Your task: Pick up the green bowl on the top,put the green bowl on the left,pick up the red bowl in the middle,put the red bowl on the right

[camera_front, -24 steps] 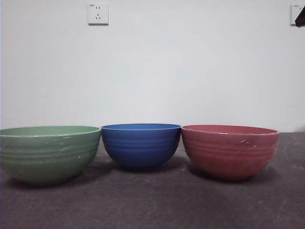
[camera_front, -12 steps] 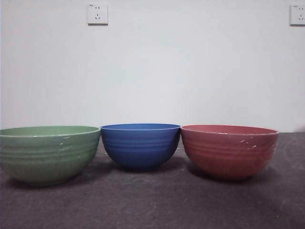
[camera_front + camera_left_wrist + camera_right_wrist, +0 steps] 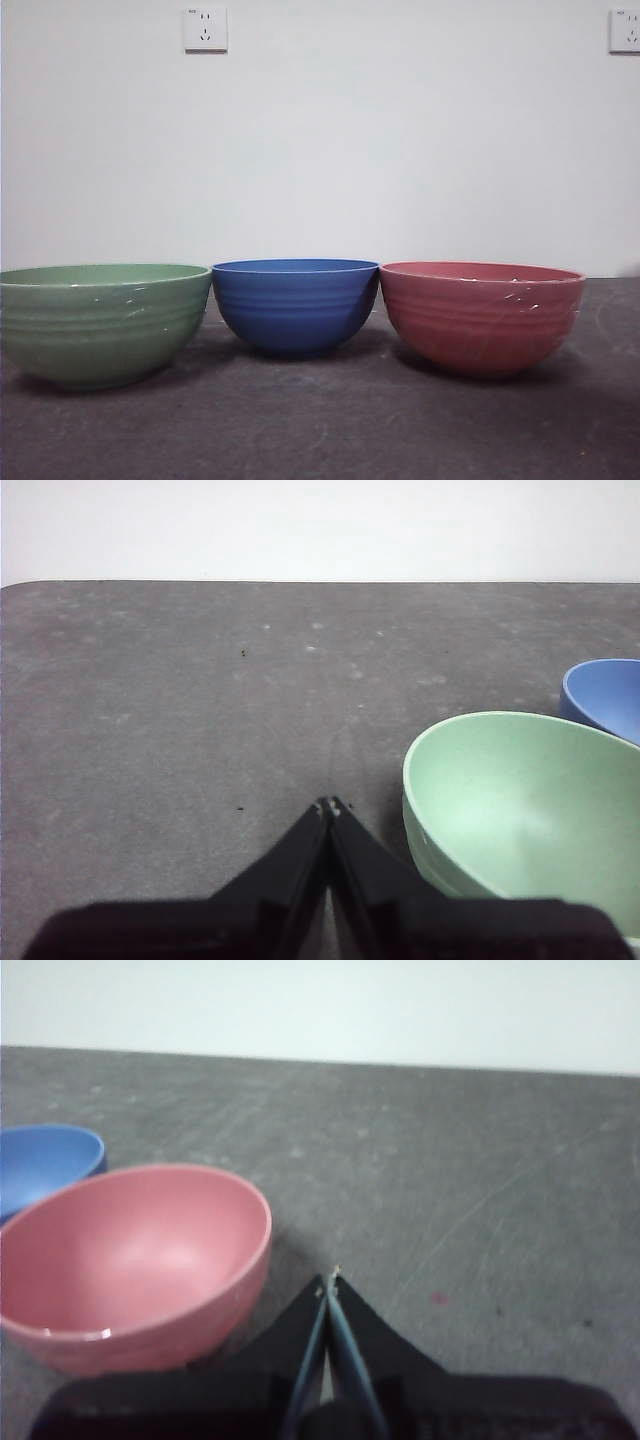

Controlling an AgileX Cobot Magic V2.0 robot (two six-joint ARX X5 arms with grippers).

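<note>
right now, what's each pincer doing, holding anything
Left pincer: closed, holding nothing, beside the green bowl.
Right pincer: closed, holding nothing, beside the red bowl.

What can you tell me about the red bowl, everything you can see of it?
The red bowl is round, dusty pinkish-red and glossy, with faint horizontal ribs around its outside. It stands upright and empty on the dark grey table, at the right end of the row, its rim close beside the blue bowl; contact can't be judged. The right gripper, jaws shut, hangs beside it without touching.
</note>
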